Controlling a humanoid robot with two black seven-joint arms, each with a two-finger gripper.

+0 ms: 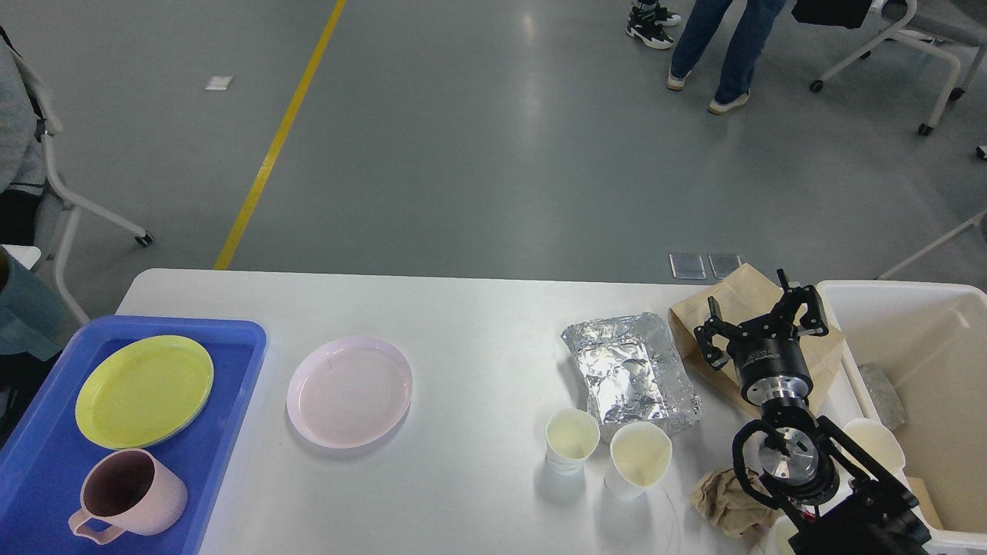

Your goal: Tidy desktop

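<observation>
The white desktop [478, 324] holds a pink plate [349, 391], a crumpled foil tray [632, 370], two paper cups [571, 439] [638, 456], a brown paper bag [736, 297] and a crumpled brown paper wad [721, 501]. My right gripper [759, 316] is open and empty, held over the paper bag at the right. My left gripper is out of view. Only a sliver of the dark teal mug [19, 312] shows at the left edge.
A blue tray [46, 462] at the front left holds a yellow plate [144, 389] and a pink mug [127, 493]. A cream-white bin [910, 308] stands at the right with scraps inside. Chairs and a standing person are on the floor beyond.
</observation>
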